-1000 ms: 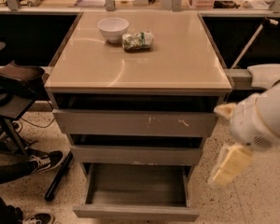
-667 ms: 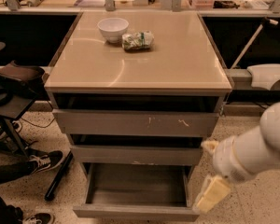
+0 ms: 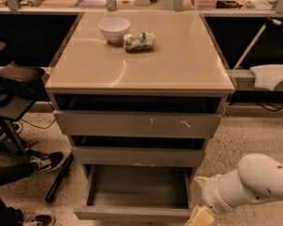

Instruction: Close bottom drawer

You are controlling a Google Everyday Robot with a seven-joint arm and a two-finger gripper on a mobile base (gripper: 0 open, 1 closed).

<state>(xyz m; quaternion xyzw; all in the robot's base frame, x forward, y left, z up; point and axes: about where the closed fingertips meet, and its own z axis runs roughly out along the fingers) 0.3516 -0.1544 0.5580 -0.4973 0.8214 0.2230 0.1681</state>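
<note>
Cabinet (image 3: 170,65) with a beige top and three grey drawers fills the middle of the view. The bottom drawer (image 3: 137,190) sits at the cabinet's foot, pulled well out toward the camera, so its smooth bare floor and low side walls show (its plain front panel runs along the lower edge of the view). Above it, the middle drawer (image 3: 139,156) and the top drawer (image 3: 132,124), which has pale scratch marks, each stand slightly out from the cabinet's frame, with a dark gap over each.

The gripper (image 3: 201,217) hangs low at the cabinet's front right corner, just beside the right end of the bottom drawer's front panel; whether it touches the panel, I cannot tell, but it is open. The white arm (image 3: 254,182) reaches to it from the cabinet's right.

On the cabinet's top, toward the back, a white bowl (image 3: 114,28) stands just beside a crumpled packet (image 3: 138,40). A sneaker (image 3: 45,163) rests on the floor left of the cabinet.
</note>
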